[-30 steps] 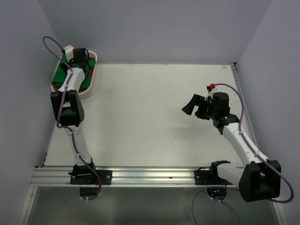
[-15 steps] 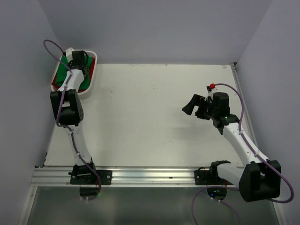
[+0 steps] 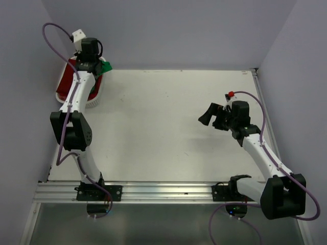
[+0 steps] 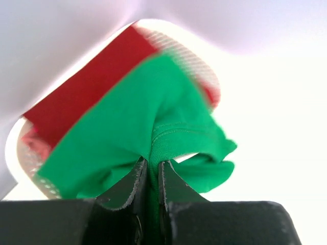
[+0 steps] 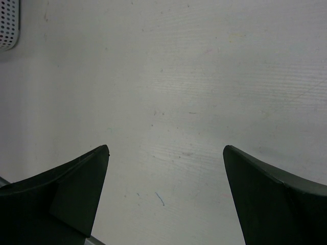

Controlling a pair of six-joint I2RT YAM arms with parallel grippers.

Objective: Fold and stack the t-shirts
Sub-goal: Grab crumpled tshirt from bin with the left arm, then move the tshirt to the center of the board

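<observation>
The bright green t-shirt [image 4: 127,127] hangs bunched from my left gripper [image 4: 152,164], whose jaws are shut on a fold of it. From above, the left gripper [image 3: 95,66] is raised over the white basket [image 3: 95,100] at the table's far left corner, and a bit of the green t-shirt [image 3: 104,68] shows beside it. The dark red t-shirt [image 3: 69,86] lies in the basket, and it shows below the green one as the red t-shirt [image 4: 94,76]. My right gripper [image 3: 212,117] hovers open over bare table at the right, nothing between its fingers [image 5: 87,178].
The basket's perforated corner [image 5: 7,25] shows at the top left of the right wrist view. Grey walls close in the table on the left, back and right. An aluminium rail [image 3: 163,191] runs along the near edge.
My left gripper went from open to shut on the green t-shirt in the basket and rose with it, uncovering the red t-shirt. The right arm has not moved.
</observation>
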